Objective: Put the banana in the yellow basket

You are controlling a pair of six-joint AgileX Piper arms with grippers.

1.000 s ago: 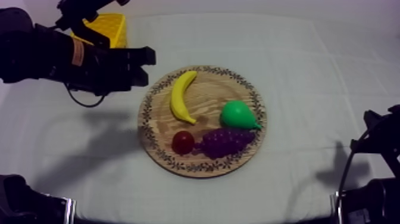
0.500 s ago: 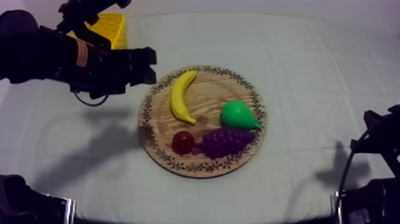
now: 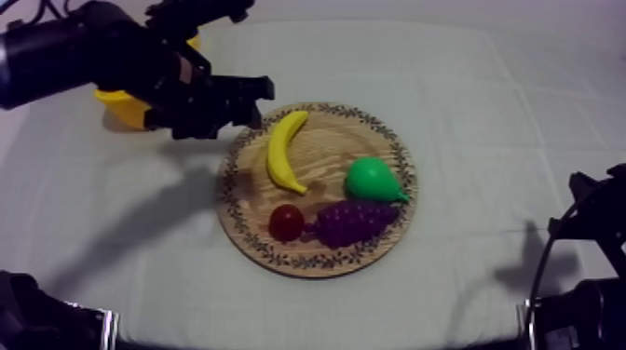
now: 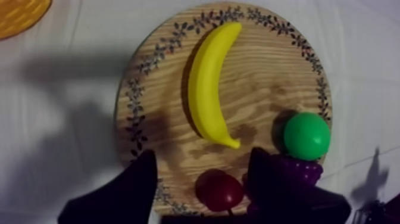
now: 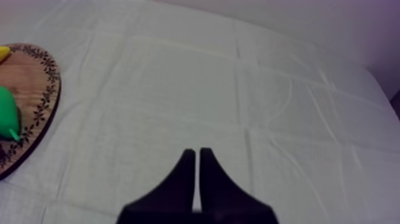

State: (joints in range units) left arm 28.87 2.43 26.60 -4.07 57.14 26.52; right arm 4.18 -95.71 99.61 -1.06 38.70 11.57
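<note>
- The left pincer (image 3: pixel 261 102) hangs over the board's (image 3: pixel 326 154) rim on the basket side, its fingers (image 4: pixel 140 182) spread wide apart and clear of every fruit.
- The banana (image 3: pixel 284 149) lies flat on the board just ahead of this pincer, touching neither finger. One tip points to the rim and the other toward the small red fruit (image 3: pixel 286 222).
- From the left wrist, the small red fruit sits between the two fingers but below them, and one finger partly hides the grapes (image 3: pixel 354 221), which lie just beside that fruit.
- The pear (image 3: pixel 373 179) sits past the grapes, farther from the pincer than the banana, with bare wood between the two.
- The basket (image 3: pixel 126 104) stands behind the left pincer, off the board, largely covered by the left arm (image 3: pixel 84 56).
- The right pincer (image 5: pixel 197 154) has its fingers pressed together in a narrow wedge, well away from the board. Wide bare cloth (image 5: pixel 178 89) stretches ahead of it, with the board's rim and the pear off to one side.
- The board sits mid-table (image 3: pixel 503 121) with free cloth all round it.
- The board is round — pale grained wood inside a dark leafy border. The banana is smooth, yellow and curved, the pear glossy green, the grapes a knobbly purple cluster, and the cloth creased in squares.
</note>
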